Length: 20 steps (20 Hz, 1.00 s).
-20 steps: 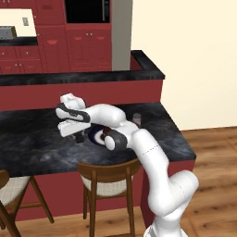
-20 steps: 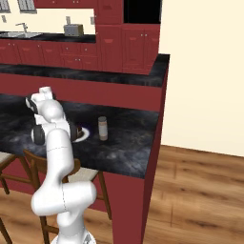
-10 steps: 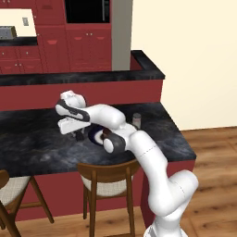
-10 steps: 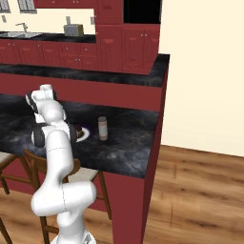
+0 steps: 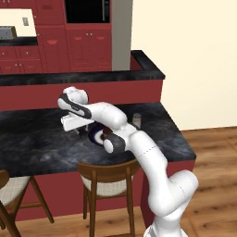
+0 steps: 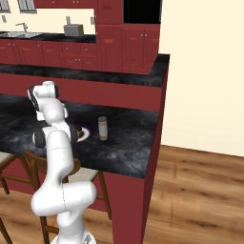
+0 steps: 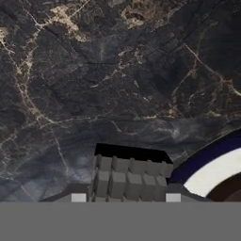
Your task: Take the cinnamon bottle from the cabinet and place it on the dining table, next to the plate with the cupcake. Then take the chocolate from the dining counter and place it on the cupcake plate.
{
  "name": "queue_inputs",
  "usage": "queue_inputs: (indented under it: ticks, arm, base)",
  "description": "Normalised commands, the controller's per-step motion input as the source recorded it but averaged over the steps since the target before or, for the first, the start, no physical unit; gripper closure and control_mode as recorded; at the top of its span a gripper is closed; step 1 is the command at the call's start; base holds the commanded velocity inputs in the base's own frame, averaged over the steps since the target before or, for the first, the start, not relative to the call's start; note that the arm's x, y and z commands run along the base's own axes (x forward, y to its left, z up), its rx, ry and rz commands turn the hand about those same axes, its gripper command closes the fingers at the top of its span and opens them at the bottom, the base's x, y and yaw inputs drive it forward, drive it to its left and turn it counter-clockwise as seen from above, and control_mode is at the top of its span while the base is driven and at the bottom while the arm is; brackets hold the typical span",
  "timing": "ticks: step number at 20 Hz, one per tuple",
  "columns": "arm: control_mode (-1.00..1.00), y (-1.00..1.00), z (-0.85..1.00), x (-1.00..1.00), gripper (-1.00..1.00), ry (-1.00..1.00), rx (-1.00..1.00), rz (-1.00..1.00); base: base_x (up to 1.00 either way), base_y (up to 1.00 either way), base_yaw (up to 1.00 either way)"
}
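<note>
The cinnamon bottle (image 5: 136, 120) (image 6: 102, 128) stands upright on the dark marble counter, just right of the blue-rimmed white plate (image 5: 96, 135) (image 7: 207, 170). The brown cupcake (image 7: 231, 190) shows at the plate's edge in the hand view. My gripper (image 5: 81, 128) (image 7: 125, 197) hangs just left of the plate, pointing down, shut on the chocolate. The chocolate (image 7: 130, 176) is a grey-brown segmented bar spanning the gap between the fingertips, and its own side shows as a black band along it.
A raised red ledge with a dark top (image 5: 92, 76) runs behind the counter. A wooden stool (image 5: 107, 178) stands under the counter's front edge, with another (image 5: 11, 194) at the far left. Red cabinets line the far wall.
The hand has risen a little above the counter and drifted slightly, with the chocolate in it. Bottle and plate have not moved.
</note>
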Motion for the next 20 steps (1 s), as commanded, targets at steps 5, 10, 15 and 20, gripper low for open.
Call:
queue_inputs:
  ticks: [5, 10, 15, 20]
  arm:
    - [-1.00, -0.33, 0.00, -0.37, 1.00, 0.00, -0.01, -0.07]
    - [-1.00, -0.34, -0.01, -0.43, 1.00, -0.01, -0.01, -0.10]
    - [-1.00, -0.34, -0.06, -0.23, 1.00, -0.05, -0.07, -0.12]
    - [-1.00, -0.30, -0.03, -0.17, 1.00, -0.22, -0.12, -0.08]
  base:
    - [0.00, 0.00, 0.00]
    - [0.00, 0.00, 0.00]
    - [0.00, 0.00, 0.00]
    - [0.00, 0.00, 0.00]
